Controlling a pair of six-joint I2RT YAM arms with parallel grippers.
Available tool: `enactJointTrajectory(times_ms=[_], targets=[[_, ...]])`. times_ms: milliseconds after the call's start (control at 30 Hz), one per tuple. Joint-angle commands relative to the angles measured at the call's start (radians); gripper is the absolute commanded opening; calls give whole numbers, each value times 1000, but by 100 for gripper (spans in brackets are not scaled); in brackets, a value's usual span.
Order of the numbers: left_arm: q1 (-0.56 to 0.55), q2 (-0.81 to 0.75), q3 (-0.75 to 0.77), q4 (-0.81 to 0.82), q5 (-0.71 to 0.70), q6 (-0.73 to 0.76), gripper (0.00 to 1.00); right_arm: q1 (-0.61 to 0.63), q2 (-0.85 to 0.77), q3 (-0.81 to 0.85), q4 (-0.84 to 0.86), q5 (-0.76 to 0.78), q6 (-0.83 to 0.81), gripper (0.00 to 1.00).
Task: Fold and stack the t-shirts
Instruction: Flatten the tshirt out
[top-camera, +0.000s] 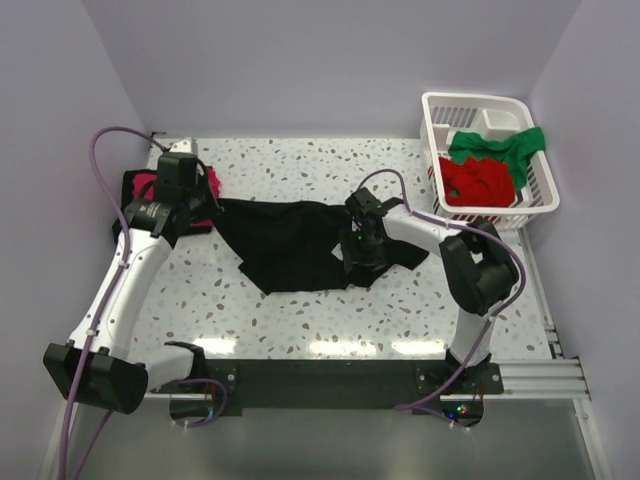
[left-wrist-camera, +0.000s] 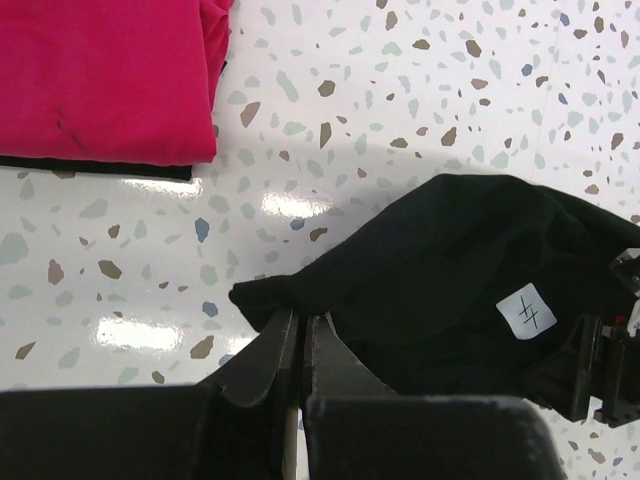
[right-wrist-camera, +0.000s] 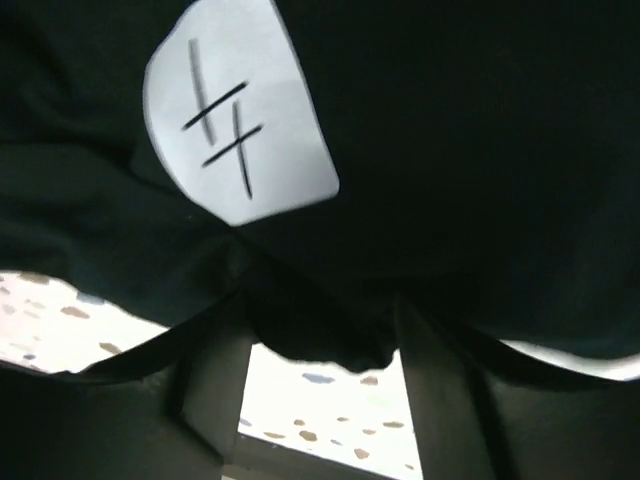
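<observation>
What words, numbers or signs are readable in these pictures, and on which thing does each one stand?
Two crosses, like "XX": crossed handwritten pen strokes on the white tag on the black t-shirt.
No other text shows in any view.

black t-shirt (top-camera: 290, 245) crumpled centrally, pink t-shirt (left-wrist-camera: 100, 70) folded

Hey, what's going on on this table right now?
Two robot arms are working on a black t-shirt lying crumpled on the table. The left gripper has its jaws pinched shut on the shirt's left edge; the right gripper is at the other end with cloth between its open fingers, though its grip isn't clear. A folded pink t-shirt already lies at the left, and a red t-shirt and a green t-shirt wait in the white basket.
</observation>
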Motion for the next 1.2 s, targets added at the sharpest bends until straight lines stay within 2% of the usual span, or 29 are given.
enactJointTrajectory(times_ms=[0,33,67,100,267,400,500,567,667,767,800,867,900,933,967,1033,1067,1167], targets=[[23,-20,11,22,4,27,0,-1,49,31,50,-62,-25,52],[26,-15,16,25,6,30,0,-1,53,49,30,-61,-33,42],[30,-9,25,25,6,33,0,-2,55,71,10,-55,-53,12],[39,-5,45,27,6,39,0,-3,40,115,-34,-38,-59,1],[84,61,151,30,6,77,0,-82,-37,325,-205,33,-117,0],[122,95,281,37,-52,97,0,-176,-108,572,-346,77,-139,0],[145,83,326,42,-100,93,0,-214,-158,672,-419,146,-170,0],[154,65,314,48,-115,88,0,-225,-213,671,-443,189,-177,0],[162,5,257,48,-147,67,0,-237,-316,579,-469,270,-164,0],[162,-78,150,36,-141,53,0,-253,-417,360,-478,343,-130,0],[162,-116,119,30,-115,45,0,-260,-436,308,-472,373,-121,1],[162,-144,11,21,-68,34,0,-266,-457,219,-469,395,-91,16],[162,-172,-33,21,5,13,0,-265,-465,141,-455,406,-84,25],[162,-185,-79,30,50,2,0,-268,-459,108,-449,431,-65,49],[162,-198,-175,59,137,-10,0,-266,-454,73,-452,433,-53,58],[161,-228,-276,99,220,-45,0,-265,-442,62,-441,412,-33,64],[161,-235,-360,122,240,-53,0,-263,-450,51,-424,347,-35,65],[161,-245,-455,140,245,-41,0,-236,-488,17,-314,175,-38,65]])
